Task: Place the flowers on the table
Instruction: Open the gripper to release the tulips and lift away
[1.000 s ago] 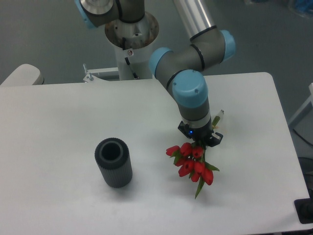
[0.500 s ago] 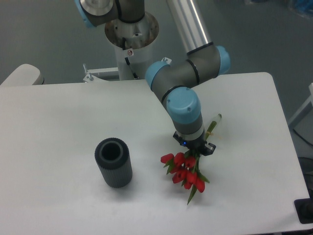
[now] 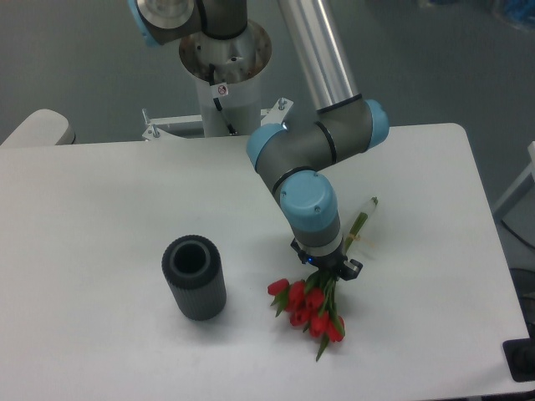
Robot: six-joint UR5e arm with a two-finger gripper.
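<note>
White table [image 3: 100, 217] under flowers [image 3: 308, 307], grey floor [image 3: 75, 58]

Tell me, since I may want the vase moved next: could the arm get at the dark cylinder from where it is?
Probably yes, once it lets go: the dark cylinder stands alone on bare table, nothing between. But the end effector is occupied with the flowers.

The gripper [image 3: 328, 269] sat beneath the arm's blue wrist joint, its dark fingers closed around the flowers' stems. The middle of the flowers' [image 3: 308, 311] stems was hidden behind the gripper; only the pale stem ends showed at the far right. The table's [image 3: 100, 217] near edge and left side were cut off by the frame. The ribbed cylinder's [image 3: 194, 278] interior was lost in shadow.
</note>
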